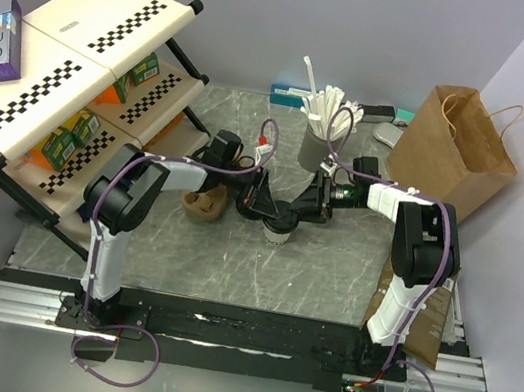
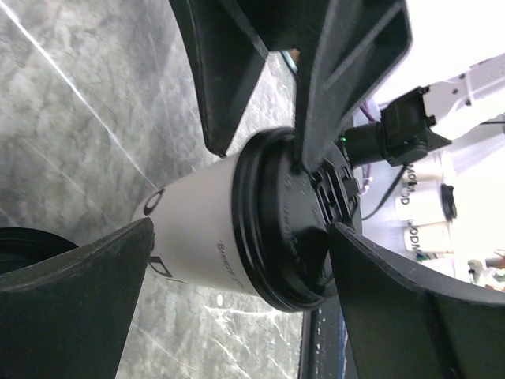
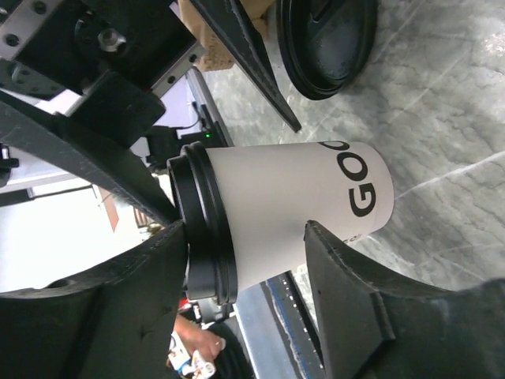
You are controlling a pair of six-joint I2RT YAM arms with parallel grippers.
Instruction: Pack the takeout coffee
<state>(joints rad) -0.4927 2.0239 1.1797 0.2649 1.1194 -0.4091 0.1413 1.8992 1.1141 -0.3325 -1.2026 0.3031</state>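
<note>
White paper cup (image 1: 279, 233) w/ black lid (image 2: 288, 229) on, upright on bench (image 1: 329, 279), centre of top view, btwn both hands. Left hand (image 2: 241, 229): fingers wide apart, one by lid, one by cup wall, no clamp. Right hand (image 3: 246, 227): fingers apart too; left wrist view shows one fingertip (image 2: 316, 118) touching the lid's top.

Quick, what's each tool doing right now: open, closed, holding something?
Left tool: open wide, straddling the white cup, no grip seen.
Right tool: jaws apart about the black lid; whether it grips cannot be told.
</note>
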